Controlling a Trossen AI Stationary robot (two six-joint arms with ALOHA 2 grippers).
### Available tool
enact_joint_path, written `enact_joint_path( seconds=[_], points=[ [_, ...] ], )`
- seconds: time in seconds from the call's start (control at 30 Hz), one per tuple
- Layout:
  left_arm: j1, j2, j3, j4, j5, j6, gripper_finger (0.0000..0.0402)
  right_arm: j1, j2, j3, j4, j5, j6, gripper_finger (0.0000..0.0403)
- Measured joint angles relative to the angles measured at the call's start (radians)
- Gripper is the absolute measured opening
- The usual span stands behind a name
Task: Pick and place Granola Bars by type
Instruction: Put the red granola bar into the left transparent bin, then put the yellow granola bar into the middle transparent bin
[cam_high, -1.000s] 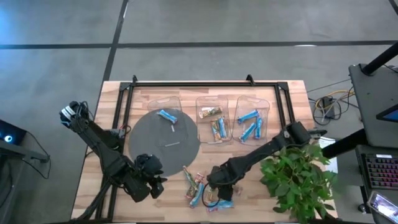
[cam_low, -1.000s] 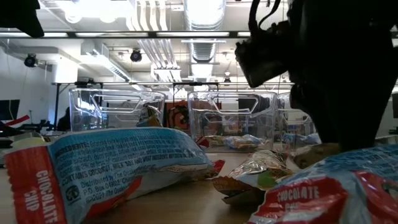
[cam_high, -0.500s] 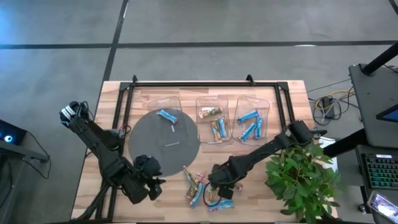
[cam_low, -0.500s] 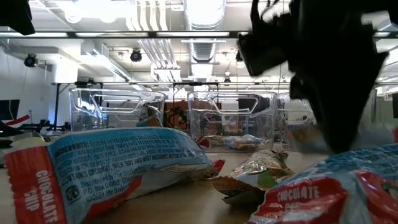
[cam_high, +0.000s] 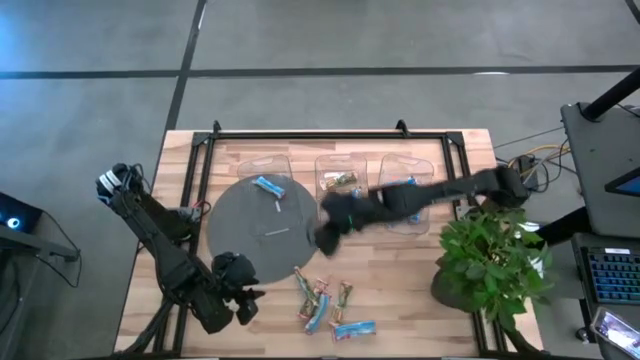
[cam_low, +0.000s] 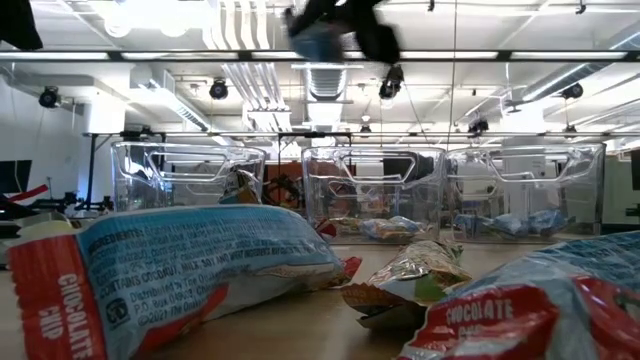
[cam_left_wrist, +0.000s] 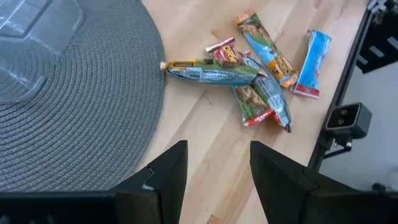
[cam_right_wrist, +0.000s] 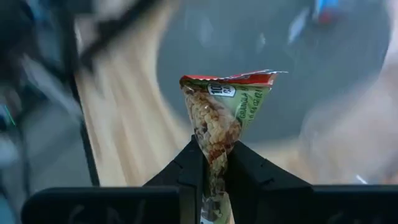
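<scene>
Your right gripper (cam_right_wrist: 214, 163) pinches a crinkly green-and-red wrapped granola bar (cam_right_wrist: 222, 112) tight above the round grey woven mat (cam_high: 262, 228), while your left gripper (cam_left_wrist: 216, 163) hovers part-open near the loose foil-wrapped bars (cam_left_wrist: 249, 71) on wood.

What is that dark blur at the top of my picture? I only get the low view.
Observer: That is the right gripper, shut on a green-and-red bar and held in the air.
Operator: Where over the table is it?
Observer: From above, it hangs at the edge of the round grey mat, beside the middle bin.
Operator: And the other arm?
Observer: The left gripper hovers open on the mat's other side, pointing at the loose bars.
</scene>
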Motion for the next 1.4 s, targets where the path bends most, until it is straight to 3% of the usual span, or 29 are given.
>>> enact_joint_path(
  seconds=[0.23,0.4,0.5,0.6,0.67,0.77,0.9,1.27,1.4],
  points=[
    [-0.002,0.013,0.0,0.004,-0.009,-0.069,0.0156,-0.184,0.12,0.081,0.207,-0.185,0.004,0.0043],
    [-0.001,0.024,0.0,0.007,-0.019,-0.105,0.0156,-0.215,0.254,0.228,0.208,-0.146,-0.053,0.0064],
    [-0.003,0.025,0.0,0.008,-0.034,-0.126,0.0156,-0.228,0.346,0.343,0.205,-0.14,-0.094,0.0099],
    [-0.005,0.025,0.0,0.008,-0.045,-0.135,0.0156,-0.239,0.436,0.474,0.168,-0.068,-0.105,0.0141],
    [-0.006,0.025,0.0,0.009,-0.047,-0.153,0.0156,-0.244,0.489,0.563,0.095,-0.02,-0.103,0.0167],
    [-0.009,0.025,0.0,0.013,-0.048,-0.176,0.0156,-0.256,0.53,0.69,-0.08,-0.041,-0.133,0.0197],
    [-0.016,0.025,0.0,0.021,-0.062,-0.184,0.0156,-0.251,0.541,0.818,-0.255,0.007,-0.251,0.0218],
    [-0.015,0.025,-0.021,0.026,-0.1,-0.172,0.0156,-0.122,0.347,0.806,-0.441,0.107,-0.537,0.023],
    [0.003,0.025,-0.073,0.1,-0.128,-0.059,0.0156,-0.039,0.295,0.803,-0.58,0.196,-0.578,0.0231]
  ],
)
